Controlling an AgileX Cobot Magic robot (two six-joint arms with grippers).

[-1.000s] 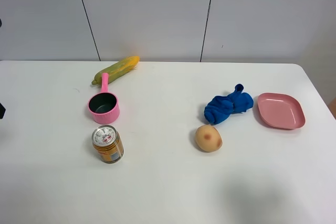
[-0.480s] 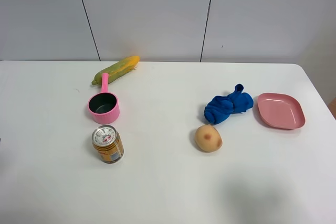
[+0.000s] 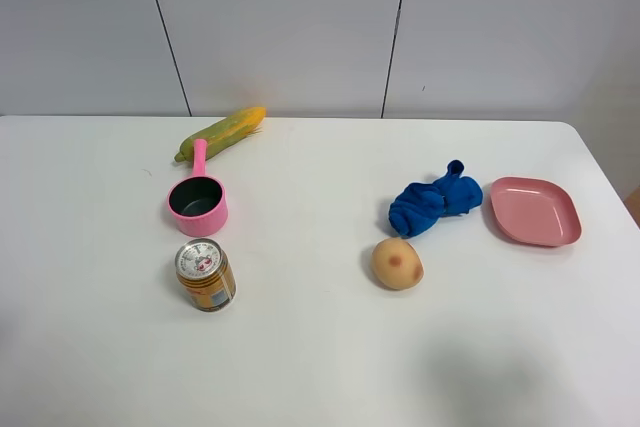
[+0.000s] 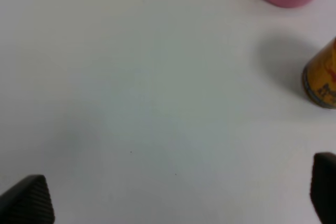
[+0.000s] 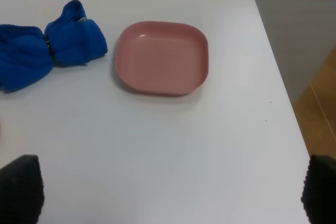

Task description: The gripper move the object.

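A: What are the jaws doing?

B: Left gripper [image 4: 173, 198]: jaws standing spread wide, tips showing at opposite lower corners of its wrist view, holding nothing, touching nothing. Right gripper [image 5: 170, 192]: likewise spread wide, nothing between them. Neither arm is showing in the high view.

A: Surface and room?

B: White tabletop [image 3: 300, 347], plain, lying under pale grey wall panels [image 3: 280, 27] with two dark seams. Brown floor [image 5: 320, 114] is peeking past the tabletop's edge in the right wrist view.

A: Count?

B: One of each, six things. Corn cob [image 3: 221, 132] lying at 11 o'clock; pink pot [image 3: 197, 204] just below it, handle pointing toward the cob; yellow can [image 3: 205, 274] standing at 8 o'clock, near the pot, apart. Blue cloth [image 3: 433, 202] bunched at 2 o'clock; potato [image 3: 397, 263] sitting just below it; pink plate [image 3: 535, 211] resting at 3 o'clock, just beside the cloth, apart.
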